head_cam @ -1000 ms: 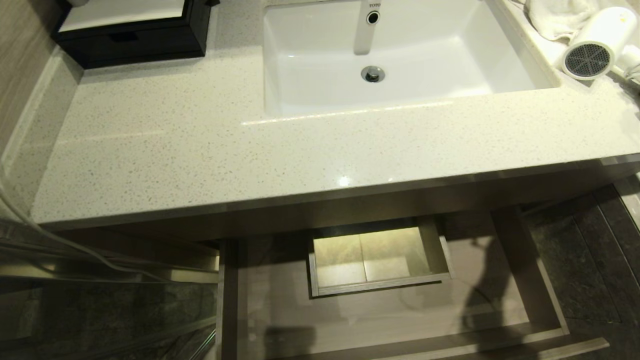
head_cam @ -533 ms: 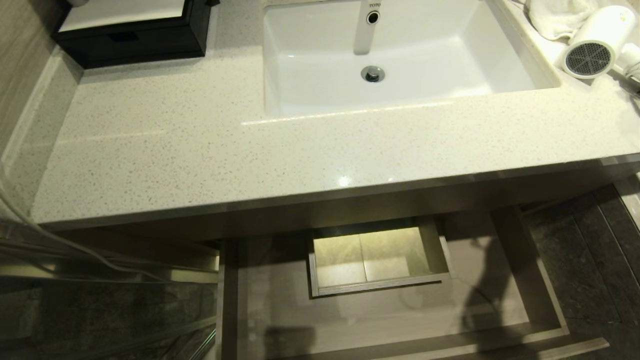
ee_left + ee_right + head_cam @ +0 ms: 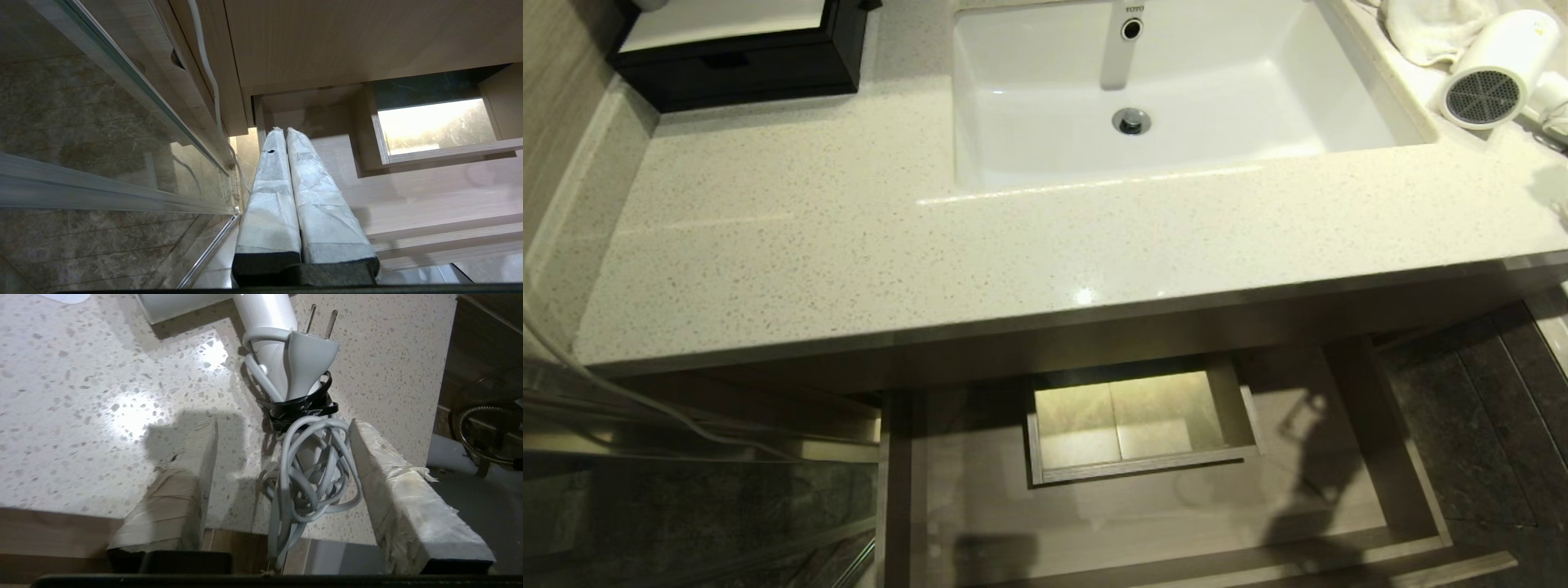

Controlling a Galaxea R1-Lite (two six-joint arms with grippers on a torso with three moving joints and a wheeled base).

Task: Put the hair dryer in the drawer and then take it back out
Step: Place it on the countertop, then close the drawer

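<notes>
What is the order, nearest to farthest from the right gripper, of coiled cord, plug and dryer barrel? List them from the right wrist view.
1. Coiled cord: between the open right gripper's fingers.
2. Plug: just beyond the fingertips, strapped to the handle.
3. Hair dryer barrel: farthest, lying on the countertop.

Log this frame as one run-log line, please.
hair dryer: on counter right of sink | drawer: open, empty | right claw: open, straddling bundled cord | left claw: shut, parked low
</notes>
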